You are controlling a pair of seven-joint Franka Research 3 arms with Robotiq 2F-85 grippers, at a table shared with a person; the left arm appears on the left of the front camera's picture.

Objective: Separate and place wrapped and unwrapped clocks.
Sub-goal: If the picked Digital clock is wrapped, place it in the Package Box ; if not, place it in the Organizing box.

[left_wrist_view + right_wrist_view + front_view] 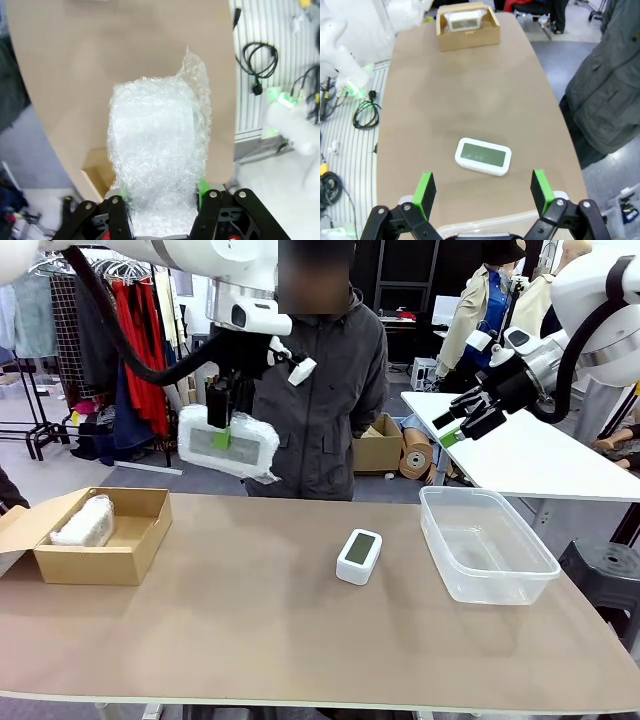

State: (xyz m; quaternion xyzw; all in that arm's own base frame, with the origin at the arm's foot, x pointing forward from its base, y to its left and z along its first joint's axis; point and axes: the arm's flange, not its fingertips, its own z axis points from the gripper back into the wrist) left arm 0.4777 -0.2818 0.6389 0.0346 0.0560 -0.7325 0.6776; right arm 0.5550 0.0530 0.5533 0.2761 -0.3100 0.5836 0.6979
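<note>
My left gripper [219, 420] hangs high above the table's left half, shut on a bubble-wrapped clock [228, 443] whose screen shows through the wrap. In the left wrist view that wrapped clock [155, 150] stands between the green pads [201, 186] over the table. A second wrapped clock [84, 523] lies in the cardboard box [120, 558] at the left, seen in the right wrist view as a wrapped clock [464, 21] in the box [468, 36]. The bare white clock [359, 555] lies mid-table, also the bare clock [483, 156]. My right gripper [460, 426] is open, raised above the right side; its fingers [425, 190] frame the bare clock from above.
A clear plastic tub [486, 541] stands at the table's right. A person in a grey jacket [325, 390] stands at the far edge behind the held bundle. A corner of the box [97, 175] shows under the bundle. Another white table [530, 455] lies behind on the right.
</note>
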